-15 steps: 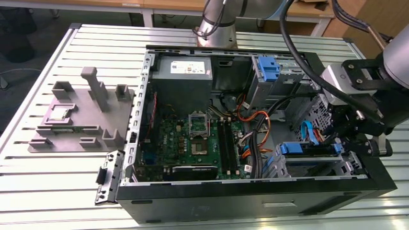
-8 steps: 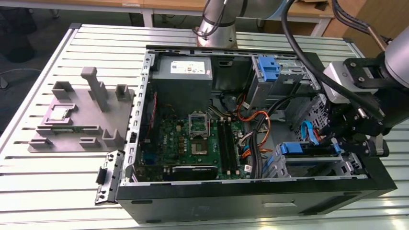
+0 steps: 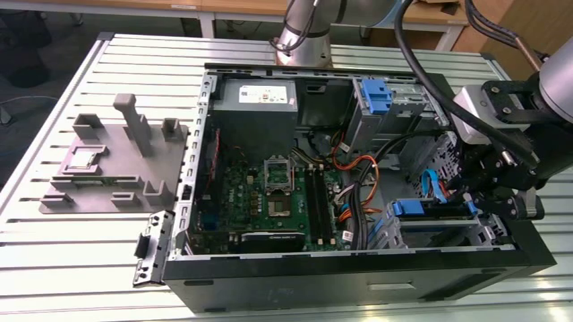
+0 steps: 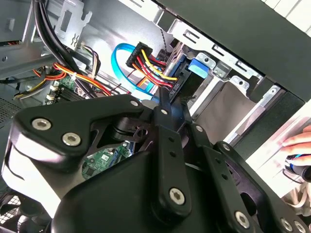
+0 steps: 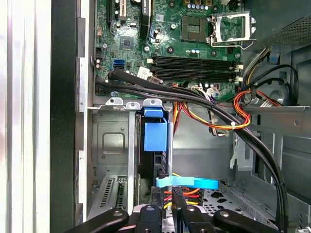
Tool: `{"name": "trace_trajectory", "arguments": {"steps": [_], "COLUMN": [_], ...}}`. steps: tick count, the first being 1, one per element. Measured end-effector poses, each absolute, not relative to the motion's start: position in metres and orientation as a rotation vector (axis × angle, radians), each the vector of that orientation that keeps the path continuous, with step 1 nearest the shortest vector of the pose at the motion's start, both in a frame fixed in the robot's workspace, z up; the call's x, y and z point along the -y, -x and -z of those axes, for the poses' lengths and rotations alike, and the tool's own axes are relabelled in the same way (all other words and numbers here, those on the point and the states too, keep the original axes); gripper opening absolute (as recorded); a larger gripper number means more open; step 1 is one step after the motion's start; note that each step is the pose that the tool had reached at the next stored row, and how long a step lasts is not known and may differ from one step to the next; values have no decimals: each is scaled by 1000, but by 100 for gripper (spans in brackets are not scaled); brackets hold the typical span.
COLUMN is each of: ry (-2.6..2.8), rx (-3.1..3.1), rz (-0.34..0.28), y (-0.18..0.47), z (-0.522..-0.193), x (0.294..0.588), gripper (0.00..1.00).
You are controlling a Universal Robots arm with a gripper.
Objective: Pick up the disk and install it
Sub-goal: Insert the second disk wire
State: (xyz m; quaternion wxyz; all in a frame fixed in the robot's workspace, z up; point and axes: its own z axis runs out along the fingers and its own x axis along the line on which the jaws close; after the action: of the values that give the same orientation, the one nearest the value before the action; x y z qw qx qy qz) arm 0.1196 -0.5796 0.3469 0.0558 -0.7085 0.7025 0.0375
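Install step, by the look of it; pickup done, since disk (image 5: pixel 154 162) sits in cage (image 5: pixel 114 141) at the corner of case (image 3: pixel 358 282) toward the exterior view's right, not out on the table. In the exterior view, seen as a black strip with blue ends at the top of that bay, close under gripper (image 3: pixel 479 201). In the first wrist view, gripper (image 5: pixel 166 208) just short of the disk's near end, in line with it; part open, impossible to tell whether pinching anything. Hard to say also whether touching the disk or a hair apart. In the second wrist view, tip (image 4: pixel 167 94) right at the dark end of disk (image 4: pixel 182 82), hard by the red-and-yellow wires (image 4: pixel 146 63).

Set on edge, thin side up, between the cage walls; long axis along the bay, from gripper toward board (image 5: pixel 194 43); blue tab end (image 5: pixel 155 136) leading, pointing to the exterior view's left; plug end facing gripper.

Probably near home, though full seating not confirmable. Any further push, as a judgement: straight along that axis, no twist, so as not to jam in the rails; also clear of blue cable (image 5: pixel 187 183) and the wires crowding the near end, which could snag or get pinched.
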Motion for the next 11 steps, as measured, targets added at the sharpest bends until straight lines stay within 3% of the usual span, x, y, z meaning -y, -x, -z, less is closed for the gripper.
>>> {"name": "trace_trajectory", "arguments": {"steps": [11], "ry": [2142], "rx": [-2143], "rz": [-110], "y": [-120], "z": [-353], "x": [580], "gripper": [24]}}
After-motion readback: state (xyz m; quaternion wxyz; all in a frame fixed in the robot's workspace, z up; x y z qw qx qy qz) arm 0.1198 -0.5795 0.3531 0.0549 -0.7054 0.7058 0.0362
